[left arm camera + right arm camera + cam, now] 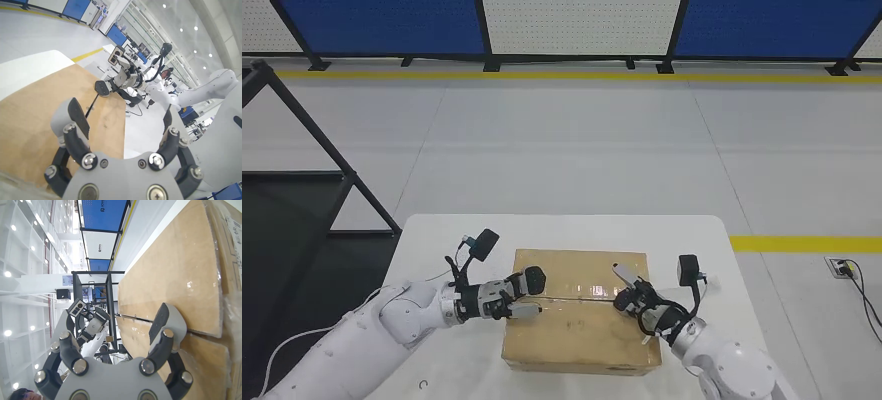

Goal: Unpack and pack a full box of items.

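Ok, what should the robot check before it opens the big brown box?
1. Box sits flat on the table: ok.
2. Left gripper is at its end of the seam, fingers open: ok.
3. Right gripper is at the other end of the seam, fingers open: ok.
4. Nothing lies on top of the flaps: ok.
5. Seam is free of tape: cannot tell; the top looks shiny, as if covered with clear film.
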Controlling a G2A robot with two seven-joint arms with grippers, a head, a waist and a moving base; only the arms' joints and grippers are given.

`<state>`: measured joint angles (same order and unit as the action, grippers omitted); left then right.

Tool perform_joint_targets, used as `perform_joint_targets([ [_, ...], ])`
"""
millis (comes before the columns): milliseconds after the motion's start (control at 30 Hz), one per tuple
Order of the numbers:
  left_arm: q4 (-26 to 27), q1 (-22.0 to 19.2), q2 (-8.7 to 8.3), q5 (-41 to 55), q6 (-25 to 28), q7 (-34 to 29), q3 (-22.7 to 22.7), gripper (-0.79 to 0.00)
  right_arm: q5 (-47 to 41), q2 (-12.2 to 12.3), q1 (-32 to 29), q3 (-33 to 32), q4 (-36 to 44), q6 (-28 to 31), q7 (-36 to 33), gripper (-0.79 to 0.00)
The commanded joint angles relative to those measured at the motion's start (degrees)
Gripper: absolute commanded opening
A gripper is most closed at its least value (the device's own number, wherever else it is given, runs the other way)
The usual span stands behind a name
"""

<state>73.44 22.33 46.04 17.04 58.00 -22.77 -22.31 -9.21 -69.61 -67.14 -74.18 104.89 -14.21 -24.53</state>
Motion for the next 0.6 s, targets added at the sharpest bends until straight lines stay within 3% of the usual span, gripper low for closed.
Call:
perform_joint_targets([
  [0,0.0,0.0,0.00,-0.4,0.0,0.4,0.0,0.000,-0.1,0.0,0.0,0.0,0.0,0.0,-0.1,0.000],
  [100,0.0,0.0,0.00,-0.4,0.0,0.4,0.0,0.000,-0.2,0.0,-0.1,0.0,0.0,0.2,-0.1,0.000],
  [233,2.0,2.1,-0.03,4.2,-5.8,-1.2,-0.5,0.000,-0.2,-0.1,0.0,0.2,-0.1,0.5,-0.2,0.000],
  [567,3.3,2.9,-0.79,29.1,-19.9,-19.4,-4.7,0.000,-0.6,-0.1,-0.2,0.1,-0.4,1.0,-0.1,0.000],
])
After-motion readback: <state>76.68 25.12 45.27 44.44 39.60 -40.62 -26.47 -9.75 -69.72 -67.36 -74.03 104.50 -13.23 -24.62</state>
